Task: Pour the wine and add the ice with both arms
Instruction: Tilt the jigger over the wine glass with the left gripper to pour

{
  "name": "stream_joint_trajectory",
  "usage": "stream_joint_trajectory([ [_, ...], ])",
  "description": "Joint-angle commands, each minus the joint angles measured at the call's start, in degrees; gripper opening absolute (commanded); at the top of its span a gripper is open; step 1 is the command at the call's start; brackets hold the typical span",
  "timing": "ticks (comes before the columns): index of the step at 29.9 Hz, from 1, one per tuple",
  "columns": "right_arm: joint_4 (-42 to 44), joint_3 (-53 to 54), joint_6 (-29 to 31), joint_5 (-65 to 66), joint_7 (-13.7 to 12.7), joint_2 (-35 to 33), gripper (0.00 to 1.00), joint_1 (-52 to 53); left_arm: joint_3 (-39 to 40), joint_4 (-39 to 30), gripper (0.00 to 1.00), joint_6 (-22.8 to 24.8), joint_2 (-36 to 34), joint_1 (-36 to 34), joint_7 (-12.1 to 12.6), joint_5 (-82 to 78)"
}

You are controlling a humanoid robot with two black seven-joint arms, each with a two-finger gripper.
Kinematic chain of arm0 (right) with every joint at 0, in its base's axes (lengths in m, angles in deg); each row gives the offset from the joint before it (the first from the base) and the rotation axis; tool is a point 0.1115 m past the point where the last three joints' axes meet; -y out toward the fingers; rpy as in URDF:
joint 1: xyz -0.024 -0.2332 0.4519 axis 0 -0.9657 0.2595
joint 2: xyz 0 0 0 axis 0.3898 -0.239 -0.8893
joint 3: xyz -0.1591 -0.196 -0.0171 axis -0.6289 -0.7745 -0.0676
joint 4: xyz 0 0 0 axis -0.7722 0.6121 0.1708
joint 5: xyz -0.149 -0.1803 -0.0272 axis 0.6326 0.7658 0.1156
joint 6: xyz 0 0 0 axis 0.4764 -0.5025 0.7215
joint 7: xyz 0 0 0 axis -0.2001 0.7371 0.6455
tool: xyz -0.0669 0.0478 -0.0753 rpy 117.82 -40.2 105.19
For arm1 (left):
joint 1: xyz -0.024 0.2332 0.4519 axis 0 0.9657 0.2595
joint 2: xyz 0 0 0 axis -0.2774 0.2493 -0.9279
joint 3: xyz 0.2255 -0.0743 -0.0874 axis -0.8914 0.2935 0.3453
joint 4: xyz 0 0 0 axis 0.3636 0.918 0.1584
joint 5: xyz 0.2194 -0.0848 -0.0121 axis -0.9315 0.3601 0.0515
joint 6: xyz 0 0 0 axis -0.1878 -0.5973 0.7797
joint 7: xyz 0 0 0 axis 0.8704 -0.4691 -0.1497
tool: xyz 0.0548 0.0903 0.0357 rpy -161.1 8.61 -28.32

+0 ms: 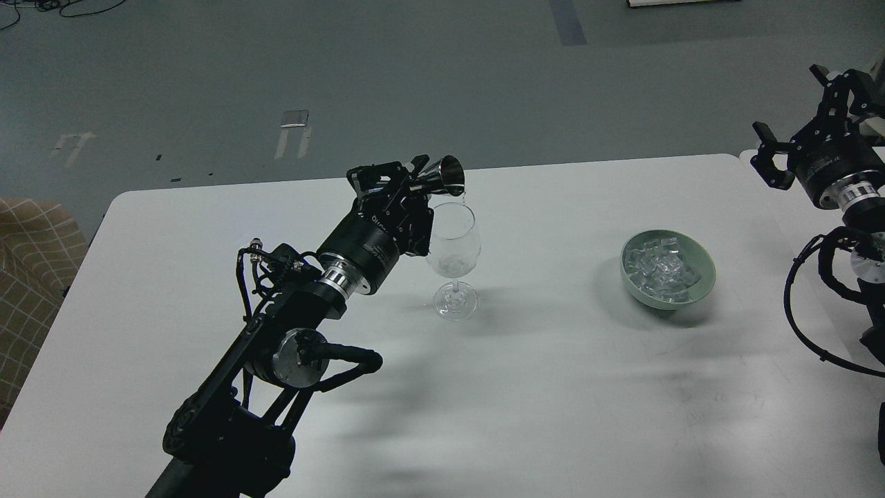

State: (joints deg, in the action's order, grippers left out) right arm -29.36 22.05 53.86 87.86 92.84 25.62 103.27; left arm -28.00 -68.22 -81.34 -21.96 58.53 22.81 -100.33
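Note:
My left gripper (413, 181) is shut on a small metal measuring cup (446, 176), tipped sideways with its mouth just above the far rim of the clear wine glass (453, 243). The glass stands upright mid-table with a little clear wine (449, 263) in the bottom of its bowl. A drop hangs at the cup's lip; no clear stream shows. The ice (660, 270), several clear cubes, lies in a pale green bowl (700, 280) to the right. My right gripper (802, 124) is open and empty, raised beyond the table's right edge.
The white table (539, 387) spreads wide in front of the glass and bowl. A second white surface (753, 160) adjoins at the far right under my right arm. A tan checked chair (31, 256) stands off the table's left edge.

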Motion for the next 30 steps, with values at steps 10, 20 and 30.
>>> stream_joint_trajectory([
  [10, 0.0, 0.1, 0.0, 0.0, 0.0, -0.1, 1.0, 0.0, -0.4, 0.9, 0.0, 0.8, -3.0, -0.5, -0.5, -0.6],
  [20, 0.0, 0.1, 0.0, 0.0, 0.0, -0.1, 1.0, 0.0, -0.4, 1.5, 0.0, 1.3, -3.4, -0.6, -0.6, -3.8],
  [30, 0.0, 0.1, 0.0, 0.0, 0.0, -0.4, 1.0, 0.0, -0.5, 1.9, 0.0, 2.4, -3.6, -0.8, -0.7, -6.5],
])
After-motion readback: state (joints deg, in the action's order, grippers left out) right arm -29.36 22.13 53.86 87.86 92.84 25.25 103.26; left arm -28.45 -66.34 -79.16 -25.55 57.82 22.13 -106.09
